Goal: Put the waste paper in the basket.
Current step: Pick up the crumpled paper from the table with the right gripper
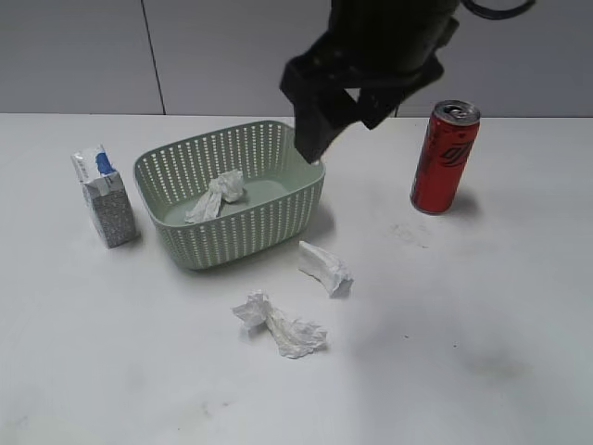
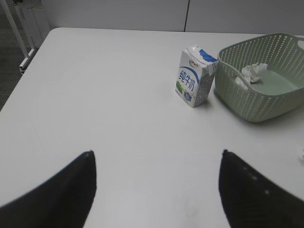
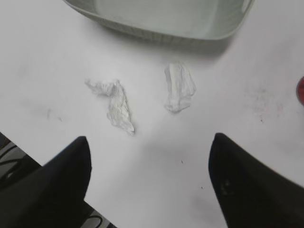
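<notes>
A pale green perforated basket (image 1: 246, 232) stands left of centre with one crumpled white paper (image 1: 218, 195) inside. Two more crumpled papers lie on the table in front of it: one near the basket's right corner (image 1: 324, 267), one further forward (image 1: 283, 326). My right gripper (image 1: 338, 116) hangs open and empty high above the table in front of the basket. The right wrist view shows its open jaws (image 3: 149, 140), both loose papers (image 3: 116, 102) (image 3: 178, 88) and the basket (image 3: 199, 35). My left gripper (image 2: 156, 156) is open and empty over bare table, well left of the basket (image 2: 237, 102).
A small milk carton (image 1: 105, 197) stands just left of the basket; it also shows in the left wrist view (image 2: 194, 76). A red drink can (image 1: 445, 158) stands at the right. The table's left edge shows in the left wrist view.
</notes>
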{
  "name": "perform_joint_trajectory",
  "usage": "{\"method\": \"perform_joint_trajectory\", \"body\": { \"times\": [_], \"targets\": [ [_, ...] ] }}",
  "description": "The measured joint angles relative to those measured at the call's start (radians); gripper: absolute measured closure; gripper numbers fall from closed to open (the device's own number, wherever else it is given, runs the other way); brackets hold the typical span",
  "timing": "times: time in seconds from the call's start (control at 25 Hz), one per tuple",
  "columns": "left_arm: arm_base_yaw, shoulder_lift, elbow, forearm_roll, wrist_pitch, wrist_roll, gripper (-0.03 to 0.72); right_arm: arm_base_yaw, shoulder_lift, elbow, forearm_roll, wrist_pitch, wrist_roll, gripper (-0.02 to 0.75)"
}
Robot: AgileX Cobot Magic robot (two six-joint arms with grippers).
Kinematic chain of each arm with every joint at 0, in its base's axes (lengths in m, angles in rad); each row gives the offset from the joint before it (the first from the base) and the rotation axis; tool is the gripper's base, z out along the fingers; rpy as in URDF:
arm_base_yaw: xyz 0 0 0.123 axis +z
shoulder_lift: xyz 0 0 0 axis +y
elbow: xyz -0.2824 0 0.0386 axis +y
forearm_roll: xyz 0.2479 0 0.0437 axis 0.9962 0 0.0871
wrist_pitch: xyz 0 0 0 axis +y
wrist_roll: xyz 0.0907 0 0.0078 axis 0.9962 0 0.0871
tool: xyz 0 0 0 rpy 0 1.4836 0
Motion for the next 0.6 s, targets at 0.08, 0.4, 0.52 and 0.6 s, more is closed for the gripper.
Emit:
{"method": "perform_joint_trajectory", "body": {
  "times": [0.08,0.4,0.52,0.6],
  "targets": [
    [0.0,0.0,0.0,0.0,0.0,0.0,0.097,0.0,-0.052,0.08,-0.009,-0.009,-0.002,0.157],
    [0.0,0.0,0.0,0.0,0.0,0.0,0.097,0.0,-0.252,0.427,-0.014,-0.214,0.041,0.158],
    [0.0,0.0,0.0,0.0,0.0,0.0,0.097,0.0,-0.269,0.528,-0.013,-0.333,0.067,0.158],
    [0.0,0.0,0.0,0.0,0.0,0.0,0.097,0.0,-0.264,0.598,-0.013,-0.449,0.074,0.158]
  ]
}}
